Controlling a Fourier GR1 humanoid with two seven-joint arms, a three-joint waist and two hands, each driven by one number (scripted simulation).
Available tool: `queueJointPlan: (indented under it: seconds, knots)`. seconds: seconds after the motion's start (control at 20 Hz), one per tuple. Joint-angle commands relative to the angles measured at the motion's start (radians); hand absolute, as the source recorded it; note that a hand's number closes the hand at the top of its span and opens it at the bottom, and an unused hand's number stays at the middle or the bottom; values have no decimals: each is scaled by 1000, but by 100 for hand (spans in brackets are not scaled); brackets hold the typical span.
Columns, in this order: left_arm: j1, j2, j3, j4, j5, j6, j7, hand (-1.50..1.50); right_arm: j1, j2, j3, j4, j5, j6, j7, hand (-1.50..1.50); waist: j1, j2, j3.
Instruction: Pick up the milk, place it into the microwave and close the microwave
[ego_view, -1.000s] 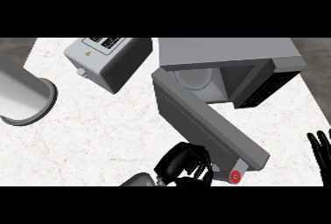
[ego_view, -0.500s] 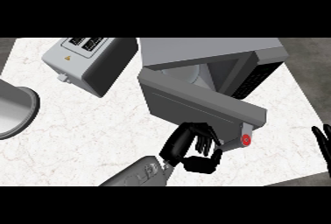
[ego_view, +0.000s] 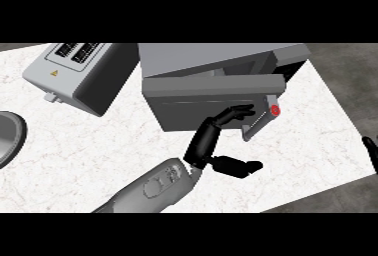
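Since half a second ago the microwave door (ego_view: 210, 100) has swung nearly shut against the microwave (ego_view: 221, 62). Left hand (ego_view: 214, 137) extended, fingers straight, tips touching door face near red button (ego_view: 275, 110); holds nothing. Milk not visible. Right hand (ego_view: 370, 152) only a sliver at right edge; fingers' state cannot tell. Toaster (ego_view: 77, 70) sits left on white bench (ego_view: 74, 155).

Grey microwave (ego_view: 221, 65), door (ego_view: 210, 102) seemingly almost closed.
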Motion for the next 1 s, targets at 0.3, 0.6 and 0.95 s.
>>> queueJointPlan:
  seconds: [0.3,0.6,0.95]
  knots:
    - [-148,-2,47,89,120,49,-60,-150,-72,-59,-16,-8,-93,30,51,-150,-54,20,3]
    - [-198,-2,44,133,170,70,-87,-150,-108,-80,-4,-5,-137,46,80,-150,-84,30,4]
    - [-215,-2,32,162,220,77,-130,-150,-159,-106,-12,-4,-195,49,102,-150,-98,38,4]
